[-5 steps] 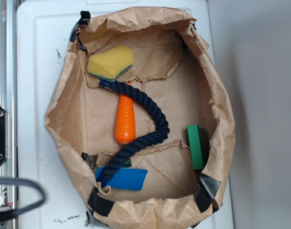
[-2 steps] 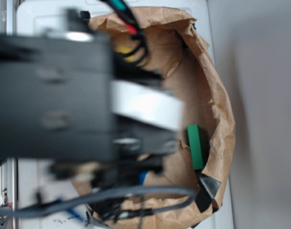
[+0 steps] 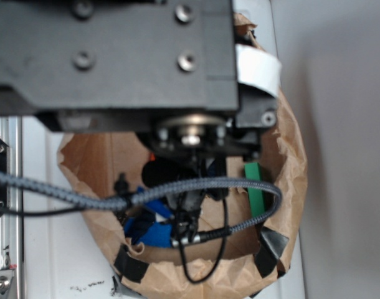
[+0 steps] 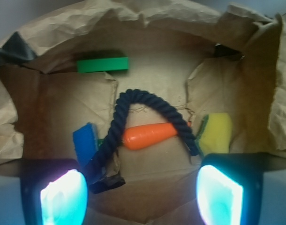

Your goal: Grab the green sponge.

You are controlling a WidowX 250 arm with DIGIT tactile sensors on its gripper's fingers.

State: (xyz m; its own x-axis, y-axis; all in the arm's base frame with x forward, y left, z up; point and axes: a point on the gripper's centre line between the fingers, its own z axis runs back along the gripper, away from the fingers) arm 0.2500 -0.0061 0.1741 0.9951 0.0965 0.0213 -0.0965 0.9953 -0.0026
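Note:
In the wrist view the green sponge (image 4: pixel 215 132) lies on the bag floor at the right, yellow foam up with a thin dark green edge on its left side. My gripper (image 4: pixel 142 197) is open, high above the floor, and nothing sits between its glowing fingertips (image 4: pixel 63 199). The sponge is just beyond the right finger, apart from it. In the exterior view my arm (image 3: pixel 115 56) covers the top of the bag and hides the sponge.
An orange carrot (image 4: pixel 150 135) and a dark blue rope (image 4: pixel 133 117) lie mid-floor, the rope's end touching the sponge. A flat blue pad (image 4: pixel 85 143) lies at left and a plain green block (image 4: pixel 103 64) at the far wall. Crumpled paper bag walls (image 4: pixel 274 93) ring everything.
My arm has swung in from the left over the bag. It now covers the sponge, carrot and rope in the exterior view, which were fully visible a second ago.

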